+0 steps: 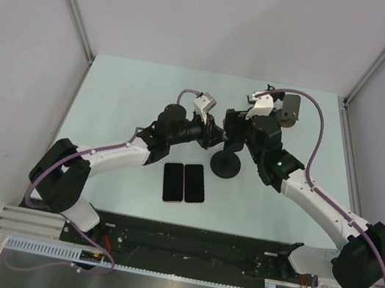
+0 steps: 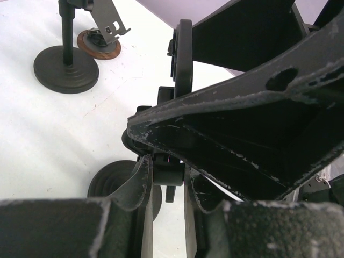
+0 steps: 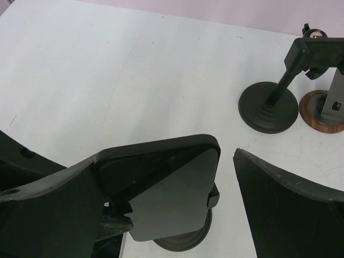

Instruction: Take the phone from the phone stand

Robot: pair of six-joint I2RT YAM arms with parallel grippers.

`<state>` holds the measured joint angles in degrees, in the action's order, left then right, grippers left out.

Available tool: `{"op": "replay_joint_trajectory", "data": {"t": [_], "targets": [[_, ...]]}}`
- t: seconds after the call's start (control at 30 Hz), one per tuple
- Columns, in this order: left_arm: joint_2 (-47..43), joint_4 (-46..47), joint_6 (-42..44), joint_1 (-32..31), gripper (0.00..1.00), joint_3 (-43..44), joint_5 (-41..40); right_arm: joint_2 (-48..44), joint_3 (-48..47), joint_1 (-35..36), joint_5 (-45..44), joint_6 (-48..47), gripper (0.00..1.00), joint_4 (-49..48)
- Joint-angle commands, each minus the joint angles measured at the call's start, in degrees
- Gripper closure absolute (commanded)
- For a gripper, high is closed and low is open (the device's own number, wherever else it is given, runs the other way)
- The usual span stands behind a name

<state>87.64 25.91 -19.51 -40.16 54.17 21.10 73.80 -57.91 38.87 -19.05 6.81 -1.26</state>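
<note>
A black phone with a glossy dark screen sits in the side clamps of a black phone stand with a round base. The base also shows under the phone in the right wrist view. My right gripper is open, its fingers either side of the phone, with a gap to the right finger. In the top view it hangs over the stand and hides the phone. My left gripper is shut on a side clamp of the stand's cradle, coming from the left.
Two dark phones lie flat side by side just in front of the stand. A second black stand and a holder on a round wooden base stand at the back right.
</note>
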Motion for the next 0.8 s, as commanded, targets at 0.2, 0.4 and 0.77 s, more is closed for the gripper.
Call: {"op": "replay_joint_trajectory", "data": {"t": [0.2,0.4,0.77], "targets": [[-3.2,1.8,0.9,-1.7,1.0,-0.1,-0.9,3.7,-0.4,0.3,-2.0,-0.7,0.55,0.1],[-4.6,0.4,3.9,-1.1,1.0,-0.8,-1.2,1.7,-0.4,-3.5,3.4,-1.4,1.0,3.2],[-1.0,0.3,3.3,5.7,1.0,0.8,16.4,-0.1,-0.4,-16.3,33.2,-4.9,1.0,5.7]]}}
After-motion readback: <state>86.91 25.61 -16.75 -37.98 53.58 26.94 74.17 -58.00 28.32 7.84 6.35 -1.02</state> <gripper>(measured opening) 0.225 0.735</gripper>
